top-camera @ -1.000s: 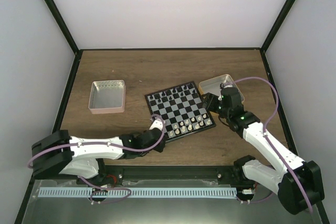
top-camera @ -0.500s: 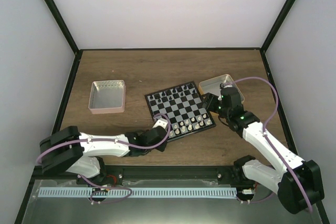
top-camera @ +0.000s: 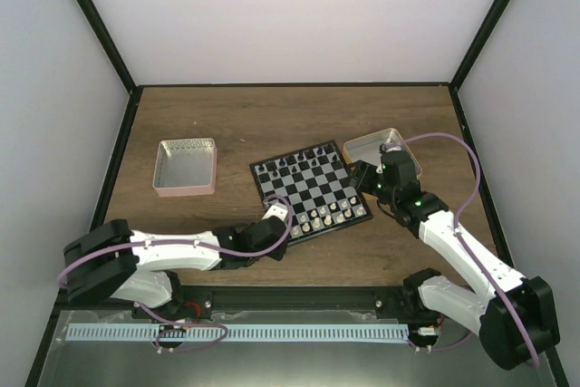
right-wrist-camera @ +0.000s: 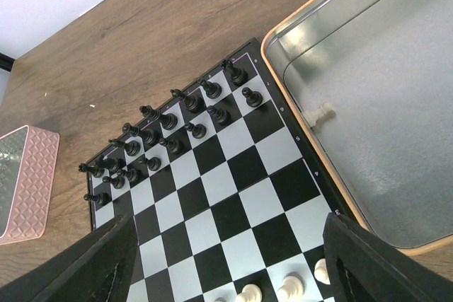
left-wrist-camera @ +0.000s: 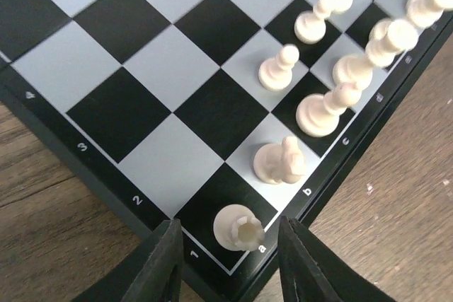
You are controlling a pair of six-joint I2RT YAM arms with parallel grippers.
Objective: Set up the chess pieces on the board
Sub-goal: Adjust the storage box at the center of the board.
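Note:
The board (top-camera: 313, 189) lies mid-table, black chessmen on its far rows and cream-white chess pieces (top-camera: 328, 217) on its near rows. My left gripper (top-camera: 276, 215) is at the board's near-left corner. In the left wrist view it (left-wrist-camera: 230, 259) is open, its fingers either side of a white rook (left-wrist-camera: 239, 227) standing on the corner square, not touching it. A knight (left-wrist-camera: 282, 160) and more white pieces stand in line beyond. My right gripper (top-camera: 367, 174) is open and empty over the board's right edge (right-wrist-camera: 212, 189). One white piece (right-wrist-camera: 322, 113) lies in the orange-rimmed tin.
An orange-rimmed metal tin (top-camera: 367, 144) sits against the board's right side, also in the right wrist view (right-wrist-camera: 368, 68). A pink tray (top-camera: 186, 167) stands to the left of the board, also in the right wrist view (right-wrist-camera: 21, 182). Black chessmen (right-wrist-camera: 170, 118) fill the far rows.
My left gripper has shifted slightly right at the board's near-left corner and the arm behind it has moved slightly with it. The right arm has not moved.

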